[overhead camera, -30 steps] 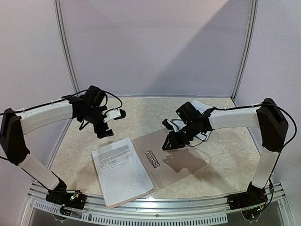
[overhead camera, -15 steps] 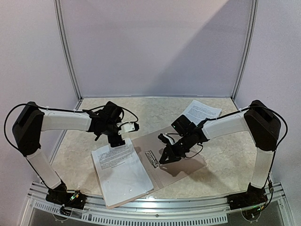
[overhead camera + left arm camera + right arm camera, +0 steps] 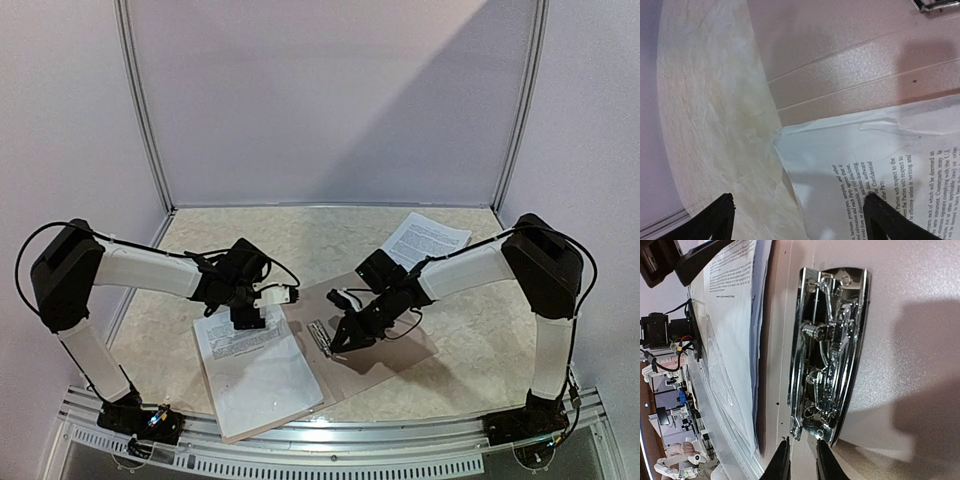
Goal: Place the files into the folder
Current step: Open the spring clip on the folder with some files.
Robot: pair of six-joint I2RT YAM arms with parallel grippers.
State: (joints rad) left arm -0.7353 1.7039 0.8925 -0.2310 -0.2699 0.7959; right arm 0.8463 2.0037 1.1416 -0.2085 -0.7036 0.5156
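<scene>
The folder (image 3: 395, 340) lies open and flat, tan-brown, with its metal clip (image 3: 322, 337) on the right leaf, beside the spine. A stack of files (image 3: 258, 368) lies on its left leaf. My left gripper (image 3: 250, 318) is open and empty, low over the far corner of the stack. In the left wrist view the wide-apart gripper (image 3: 797, 216) straddles the paper's corner (image 3: 790, 145), with the folder (image 3: 865, 75) beyond. My right gripper (image 3: 340, 338) hangs by the clip. In the right wrist view this gripper (image 3: 801, 460) is empty, with only a narrow gap, just short of the clip's (image 3: 830, 350) near end.
One more printed sheet (image 3: 428, 238) lies on the marbled table at the back right, behind the right arm. Purple walls close in the back and sides. A metal rail (image 3: 330, 440) runs along the near edge.
Both arms have come down and inward. The left gripper has moved right and down to the stack's far corner. The right gripper has moved left and down to the clip.
</scene>
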